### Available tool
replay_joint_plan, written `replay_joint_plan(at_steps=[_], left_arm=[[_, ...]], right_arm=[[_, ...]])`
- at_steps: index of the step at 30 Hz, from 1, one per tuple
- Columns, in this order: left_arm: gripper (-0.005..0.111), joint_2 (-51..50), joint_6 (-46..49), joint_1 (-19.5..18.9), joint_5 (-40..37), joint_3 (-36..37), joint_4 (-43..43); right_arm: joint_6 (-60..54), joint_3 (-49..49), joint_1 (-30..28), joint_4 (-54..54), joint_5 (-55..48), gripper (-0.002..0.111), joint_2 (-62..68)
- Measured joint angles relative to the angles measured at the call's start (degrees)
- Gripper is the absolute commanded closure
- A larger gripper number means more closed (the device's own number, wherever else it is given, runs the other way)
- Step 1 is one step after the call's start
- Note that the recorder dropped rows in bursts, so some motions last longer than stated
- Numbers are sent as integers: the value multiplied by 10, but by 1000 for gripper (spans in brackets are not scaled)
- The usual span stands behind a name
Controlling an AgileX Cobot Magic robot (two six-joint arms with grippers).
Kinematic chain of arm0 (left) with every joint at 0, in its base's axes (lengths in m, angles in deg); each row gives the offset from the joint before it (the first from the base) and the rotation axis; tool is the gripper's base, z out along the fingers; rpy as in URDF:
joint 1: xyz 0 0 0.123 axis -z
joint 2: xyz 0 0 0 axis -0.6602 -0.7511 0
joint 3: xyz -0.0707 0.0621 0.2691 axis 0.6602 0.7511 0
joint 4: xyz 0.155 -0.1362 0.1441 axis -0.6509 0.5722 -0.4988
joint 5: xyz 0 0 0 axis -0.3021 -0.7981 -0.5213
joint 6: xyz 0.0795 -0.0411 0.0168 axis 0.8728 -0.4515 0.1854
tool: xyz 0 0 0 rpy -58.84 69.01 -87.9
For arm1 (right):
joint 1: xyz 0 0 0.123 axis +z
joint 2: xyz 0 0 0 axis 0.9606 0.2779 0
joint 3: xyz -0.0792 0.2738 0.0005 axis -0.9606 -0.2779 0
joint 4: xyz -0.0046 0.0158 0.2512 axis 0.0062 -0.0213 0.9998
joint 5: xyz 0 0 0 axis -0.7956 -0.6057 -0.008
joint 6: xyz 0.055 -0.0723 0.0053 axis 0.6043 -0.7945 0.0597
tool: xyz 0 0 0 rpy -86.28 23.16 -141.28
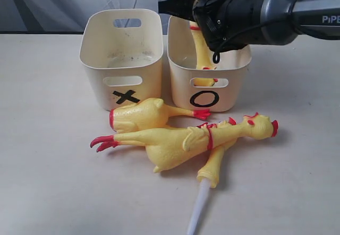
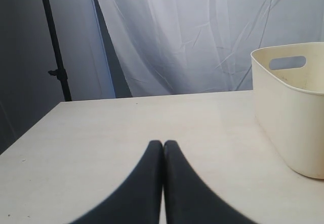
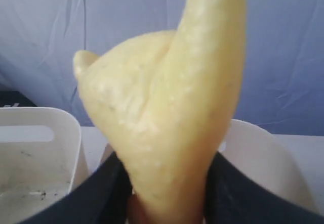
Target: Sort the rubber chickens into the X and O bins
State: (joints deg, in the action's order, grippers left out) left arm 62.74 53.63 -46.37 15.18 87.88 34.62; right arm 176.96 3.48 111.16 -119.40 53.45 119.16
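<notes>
Directly under the right tool (image 1: pixel 186 4) sits the O bin (image 1: pixel 234 86), and that up-and-down line is what the next move turns on. The tool pinches a chicken (image 1: pixel 200 44) partway along its length; in the right wrist view dark fingers (image 3: pixel 104 198) press on both sides of the yellow rubber. The chicken's long axis runs upright: one end pokes above the tool, and the other hangs down inside the O bin, where red and yellow show through the front slot. The drop into O looks like the step in hand. A plain release should let the toy fall straight in, though so long a body may lean on the rim. The X bin (image 1: pixel 95 86) stands just beside, on the left. The left tool (image 2: pixel 163 183) is pressed together on nothing, well above the desk (image 2: pixel 126 128) and outside the exterior view, so the right arm is the nearer one. In front of the bins lie a headless body (image 1: pixel 139 115) and a whole chicken (image 1: pixel 180 145) across a neck piece (image 1: pixel 212 168).
</notes>
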Motion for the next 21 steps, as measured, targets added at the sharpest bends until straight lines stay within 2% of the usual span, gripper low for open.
replay_joint_plan(at_steps=[2,3,7,10,13,14,17,18,21], left_arm=[[107,0,0,0,0,0,0],[107,0,0,0,0,0,0],[107,0,0,0,0,0,0],[107,0,0,0,0,0,0],[107,0,0,0,0,0,0],[107,0,0,0,0,0,0],[107,0,0,0,0,0,0],[107,0,0,0,0,0,0],[107,0,0,0,0,0,0]], right_arm=[[-14,-1,0,-3,11,27,-9],[-33,-1,0,-4,15,25,-16],[-190,-1,5,31,18,24,-62],[-406,-1,13,143,16,24,-104],[-703,-1,24,333,4,24,-144],[-857,0,28,441,-15,24,-158],[-1202,0,32,709,-98,24,-173],[-1266,-2,32,789,-130,24,-173],[-1381,-22,36,913,-167,24,-159]])
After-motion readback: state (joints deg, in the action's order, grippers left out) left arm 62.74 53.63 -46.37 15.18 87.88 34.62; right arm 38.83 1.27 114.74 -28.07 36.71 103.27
